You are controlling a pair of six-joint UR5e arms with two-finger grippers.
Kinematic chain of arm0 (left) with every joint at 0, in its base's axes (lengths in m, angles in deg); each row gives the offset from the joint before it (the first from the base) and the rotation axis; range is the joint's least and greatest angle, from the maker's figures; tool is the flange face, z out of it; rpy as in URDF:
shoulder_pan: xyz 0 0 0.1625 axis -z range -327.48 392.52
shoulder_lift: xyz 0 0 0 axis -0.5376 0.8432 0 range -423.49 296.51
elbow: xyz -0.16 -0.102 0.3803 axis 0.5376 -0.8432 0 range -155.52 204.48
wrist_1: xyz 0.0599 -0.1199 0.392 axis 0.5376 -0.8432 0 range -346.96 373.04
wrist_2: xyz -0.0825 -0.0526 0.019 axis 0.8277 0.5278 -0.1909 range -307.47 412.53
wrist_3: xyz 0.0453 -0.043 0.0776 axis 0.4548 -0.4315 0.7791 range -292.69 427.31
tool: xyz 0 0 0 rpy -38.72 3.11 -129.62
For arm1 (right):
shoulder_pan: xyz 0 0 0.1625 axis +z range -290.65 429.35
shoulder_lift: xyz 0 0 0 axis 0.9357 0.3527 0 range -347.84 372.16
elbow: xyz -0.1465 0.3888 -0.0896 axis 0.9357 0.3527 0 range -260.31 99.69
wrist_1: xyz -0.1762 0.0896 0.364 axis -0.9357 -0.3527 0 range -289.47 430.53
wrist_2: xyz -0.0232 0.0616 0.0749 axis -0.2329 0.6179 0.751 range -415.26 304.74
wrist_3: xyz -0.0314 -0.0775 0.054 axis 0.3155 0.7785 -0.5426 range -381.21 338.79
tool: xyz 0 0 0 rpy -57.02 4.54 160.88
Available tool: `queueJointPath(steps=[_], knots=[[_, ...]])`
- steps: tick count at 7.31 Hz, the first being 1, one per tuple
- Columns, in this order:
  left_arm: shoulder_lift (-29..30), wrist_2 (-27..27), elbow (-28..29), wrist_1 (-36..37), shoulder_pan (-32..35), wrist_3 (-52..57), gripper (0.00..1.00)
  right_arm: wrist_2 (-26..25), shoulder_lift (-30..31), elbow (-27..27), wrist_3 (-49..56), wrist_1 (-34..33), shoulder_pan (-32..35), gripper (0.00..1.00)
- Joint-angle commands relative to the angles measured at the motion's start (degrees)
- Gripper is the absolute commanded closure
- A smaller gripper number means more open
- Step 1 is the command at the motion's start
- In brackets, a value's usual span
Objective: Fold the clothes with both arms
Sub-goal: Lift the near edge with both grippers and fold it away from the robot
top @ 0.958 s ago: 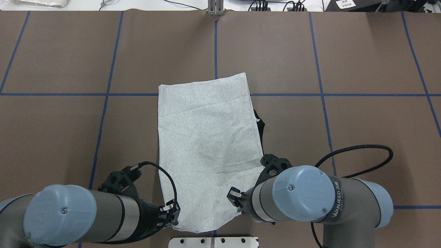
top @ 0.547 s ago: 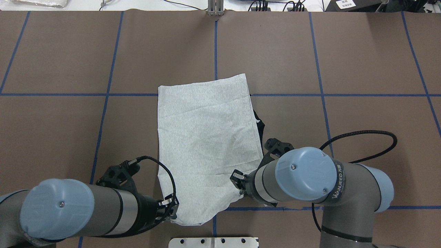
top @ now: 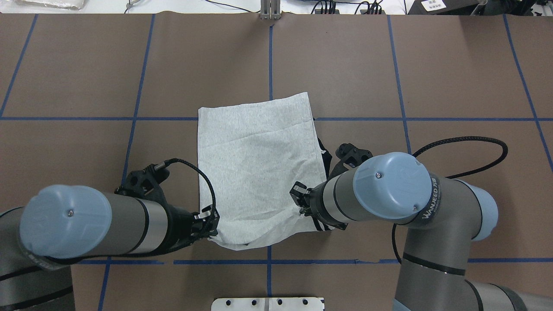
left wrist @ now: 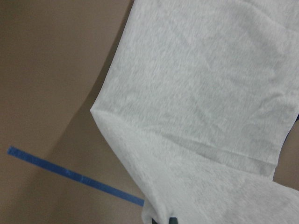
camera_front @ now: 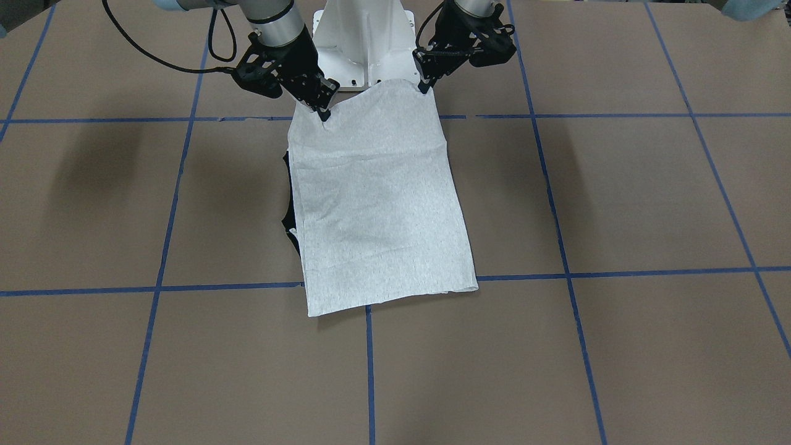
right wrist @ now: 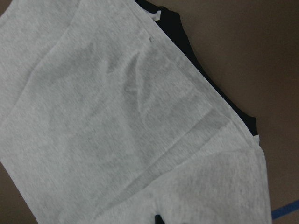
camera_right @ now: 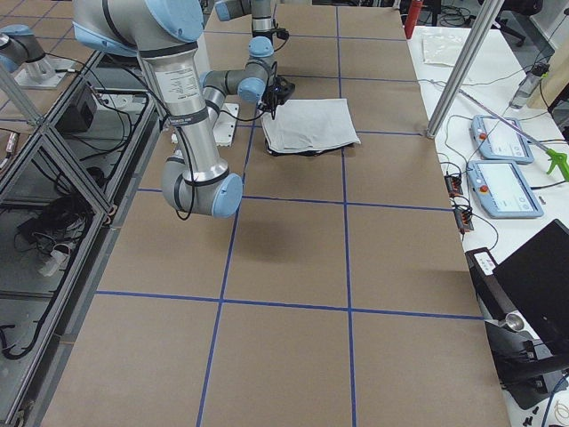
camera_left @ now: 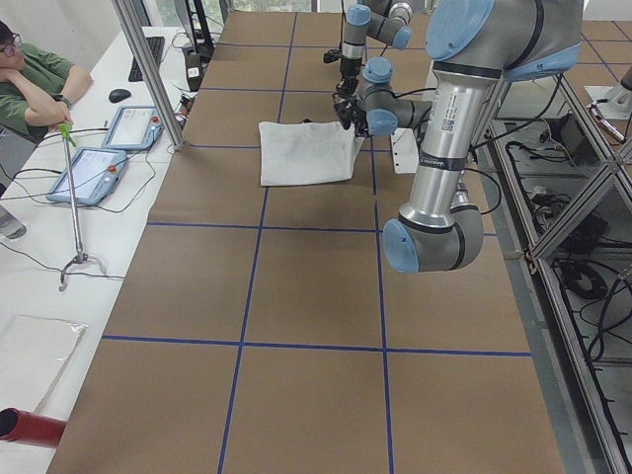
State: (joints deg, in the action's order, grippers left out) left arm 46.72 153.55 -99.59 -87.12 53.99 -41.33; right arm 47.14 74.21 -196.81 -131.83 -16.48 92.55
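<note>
Overhead exterior: "WANJEED" on right arm [top: 425, 203]

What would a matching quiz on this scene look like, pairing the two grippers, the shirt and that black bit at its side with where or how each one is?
Things:
1. left gripper
2. right gripper
3. T-shirt
4. black trim

States:
A. peeks out from under the grey cloth along the robot's right side
B. pinches the robot-side corner on the robot's left
C. light grey, far part flat on the table, robot-side edge raised
D. pinches the robot-side corner on the robot's right

Pairs: 1-B, 2-D, 3-C, 4-A
</note>
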Motion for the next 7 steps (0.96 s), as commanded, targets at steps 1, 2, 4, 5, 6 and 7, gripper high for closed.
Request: queueJointPath(steps=[1,2,4,5,6,7], knots=[[2.2,0.1,4.9,-0.5,4.5,3.4,1.0,0.0,-1.8,4.2,1.8,2.4,3.9,1.0],[2.2,0.1,5.5,-1.2,6.3,3.8,1.0,0.0,-2.0,5.6,2.7,3.9,5.3,1.0],[2.3,0.1,6.0,-1.9,7.9,4.6,1.0,0.3,-4.5,9.7,4.6,4.3,8.1,1.0],[2.6,0.1,6.0,-3.5,8.3,4.6,1.0,0.3,-7.4,12.8,4.5,4.3,8.7,1.0],[2.6,0.1,6.9,-4.0,8.7,4.6,1.0,0.3,-8.6,14.2,4.6,4.4,9.0,1.0],[2.6,0.1,8.0,-5.3,9.1,4.6,1.0,0.3,-9.0,14.3,4.7,4.4,9.3,1.0]])
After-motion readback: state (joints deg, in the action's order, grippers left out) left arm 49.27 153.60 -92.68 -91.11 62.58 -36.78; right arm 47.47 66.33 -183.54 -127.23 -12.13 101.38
